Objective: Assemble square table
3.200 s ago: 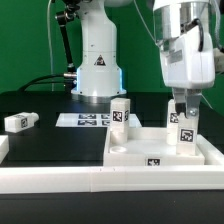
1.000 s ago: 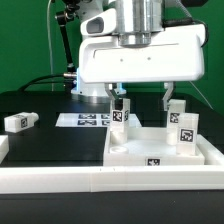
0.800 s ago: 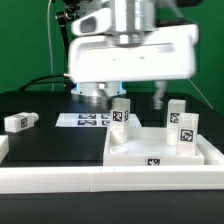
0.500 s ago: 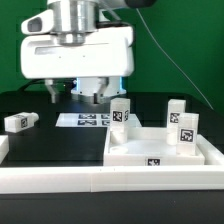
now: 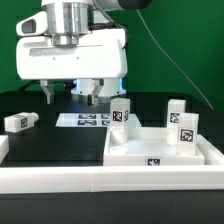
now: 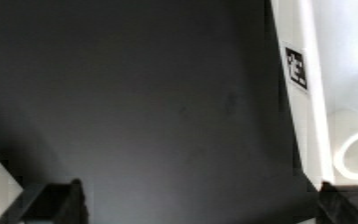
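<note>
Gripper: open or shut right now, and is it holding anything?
Gripper: open, holding nothing.

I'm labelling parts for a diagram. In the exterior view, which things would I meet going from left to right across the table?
lying leg → marker board → upright leg → rightmost leg

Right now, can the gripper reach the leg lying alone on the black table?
Probably yes: the gripper hangs open above the black table, near the leg, and nothing stands between them.
</note>
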You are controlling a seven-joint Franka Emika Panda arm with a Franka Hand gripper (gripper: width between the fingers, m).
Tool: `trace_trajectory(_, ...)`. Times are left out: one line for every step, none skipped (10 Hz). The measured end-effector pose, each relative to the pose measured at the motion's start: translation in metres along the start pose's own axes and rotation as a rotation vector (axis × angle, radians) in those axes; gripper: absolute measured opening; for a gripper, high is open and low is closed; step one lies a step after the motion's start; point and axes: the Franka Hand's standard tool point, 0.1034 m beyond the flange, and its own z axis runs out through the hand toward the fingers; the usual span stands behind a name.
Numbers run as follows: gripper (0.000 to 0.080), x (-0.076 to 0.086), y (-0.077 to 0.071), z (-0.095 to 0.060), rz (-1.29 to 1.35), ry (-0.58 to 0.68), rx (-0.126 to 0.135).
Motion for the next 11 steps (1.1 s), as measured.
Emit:
trace_trajectory(0.0649,-0.007,0.025,0.000,0.023,-0.010,-0.005)
trace_trajectory(0.0649,-0.022,0.048,0.000,0.103,-0.032,-0.015)
trace_trajectory(0.0649,-0.035,0.059,0.001,0.153,-0.089,-0.007)
trace_trajectory(0.0649,-0.040,0.076,0.001,0.192,-0.129,-0.002)
trace_trajectory(0.0649,-0.039,0.085,0.000,0.210,-0.124,-0.007)
trace_trajectory(0.0649,-0.037,0.085,0.000,0.199,-0.114,-0.010)
trace_trajectory(0.0649,-0.037,0.085,0.000,0.199,-0.115,-0.010)
trace_trajectory(0.0649,-0.038,0.085,0.000,0.199,-0.116,-0.011)
trace_trajectory(0.0649,-0.038,0.086,0.000,0.199,-0.116,-0.011)
trace_trajectory(0.0649,-0.040,0.091,0.001,0.206,-0.122,-0.014)
trace_trajectory(0.0649,-0.044,0.105,0.002,0.233,-0.134,-0.022)
